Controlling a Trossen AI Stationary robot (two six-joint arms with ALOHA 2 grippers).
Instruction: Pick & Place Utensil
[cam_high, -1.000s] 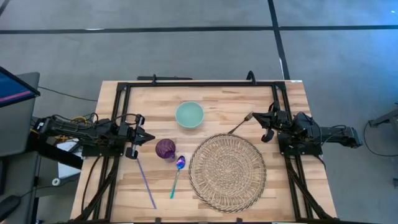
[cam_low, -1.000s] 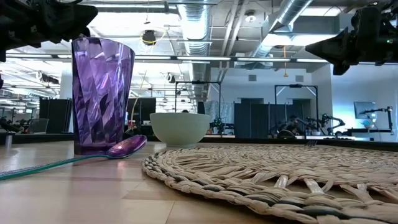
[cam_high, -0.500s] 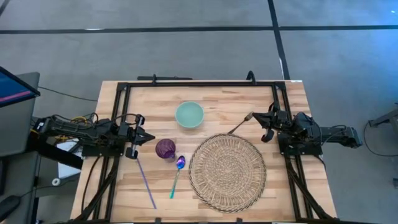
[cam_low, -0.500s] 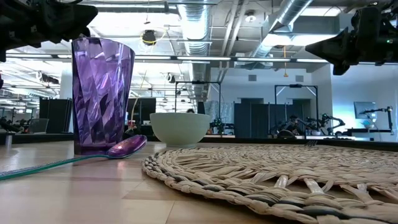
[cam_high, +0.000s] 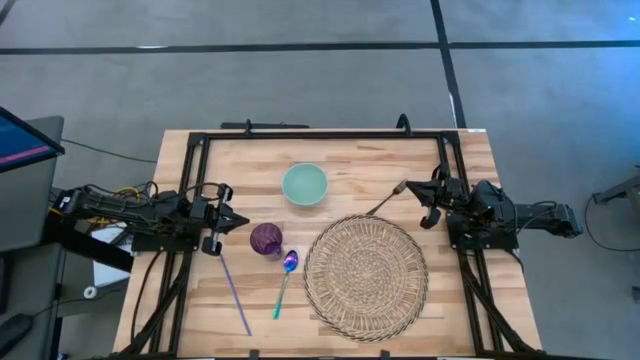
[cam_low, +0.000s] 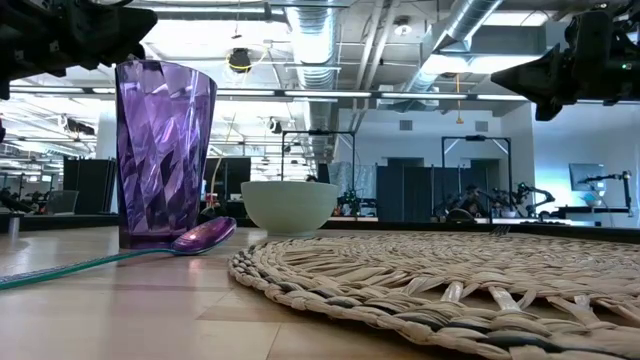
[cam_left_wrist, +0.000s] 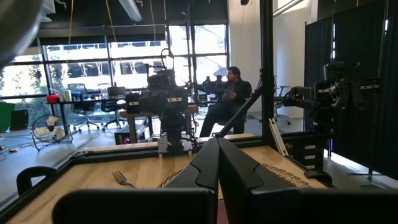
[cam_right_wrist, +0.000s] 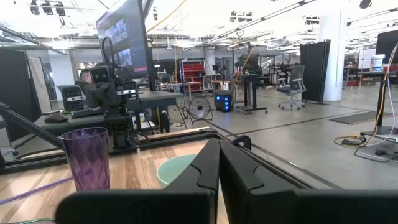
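On the wooden worktop (cam_high: 200, 310) the utensils all lie loose, none lifted: a spoon (cam_high: 283, 280) with a teal handle and glossy purple bowl rests just left of the round woven placemat (cam_high: 366, 275), its bowl end near the foot of the purple cup (cam_high: 266, 239); a fork (cam_high: 385, 201) lies at the mat's far right edge; and a thin purple straw (cam_high: 234, 291) lies slanted nearer the left side. A pale green bowl (cam_high: 305, 185) stands farther back, apart from the cup. The left gripper (cam_high: 240, 222) hangs at the left edge of the worktop, just beside the cup, jaws pressed shut on nothing; the right gripper (cam_high: 410, 190) waits at the right edge with its tip close to the fork, its jaws likewise closed and empty. The next step appears to be the approach to a utensil. To do it well, the nearer arm should first spread its jaws, come down square across the handle and not along it, and take the slim shaft around its middle so it does not pivot. For the spoon, the left arm must keep clear of the cup, which looks tall and easy to tip.
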